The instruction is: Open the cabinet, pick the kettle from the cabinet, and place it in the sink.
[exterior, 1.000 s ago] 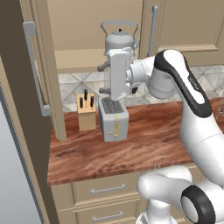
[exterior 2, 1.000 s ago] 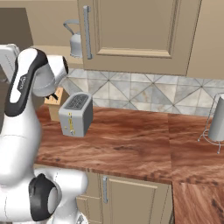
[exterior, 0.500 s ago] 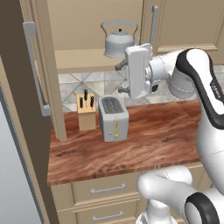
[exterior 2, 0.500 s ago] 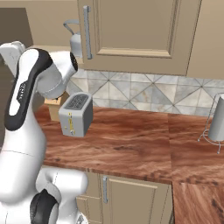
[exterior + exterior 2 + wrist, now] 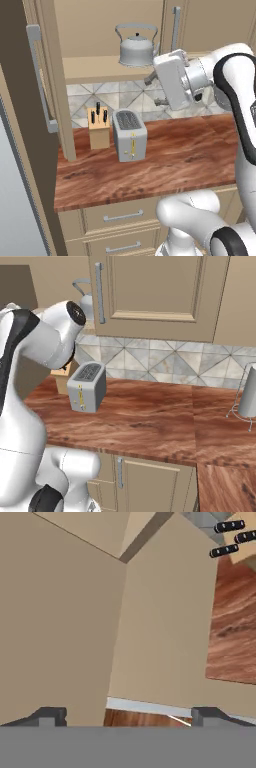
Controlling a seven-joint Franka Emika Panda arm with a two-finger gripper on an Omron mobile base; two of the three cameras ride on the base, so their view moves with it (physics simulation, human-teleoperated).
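The cabinet [image 5: 100, 30] has its left door [image 5: 22, 110] swung wide open, while its right door [image 5: 150, 291] is shut. Inside, the silver-grey kettle [image 5: 136, 47] stands upright on the shelf, and its edge also peeks out behind the shut door as the kettle [image 5: 85, 300]. My gripper [image 5: 154, 90] hangs open and holds nothing, just below and right of the kettle, with its fingers pointing left. In the hand view the gripper [image 5: 127, 714] faces the beige face of the open door [image 5: 165, 627]. The sink is out of view.
A boxy silver toaster [image 5: 130, 135] and a wooden knife block [image 5: 99, 127] stand on the wood counter [image 5: 190, 150] under the shelf. Beige drawers [image 5: 122, 216] lie below. A silver cylinder on a wire stand [image 5: 247, 393] sits at the far right.
My hand has swung to the right, from in front of the kettle and toaster to the right of them. The gripper stayed open. The kettle has not moved.
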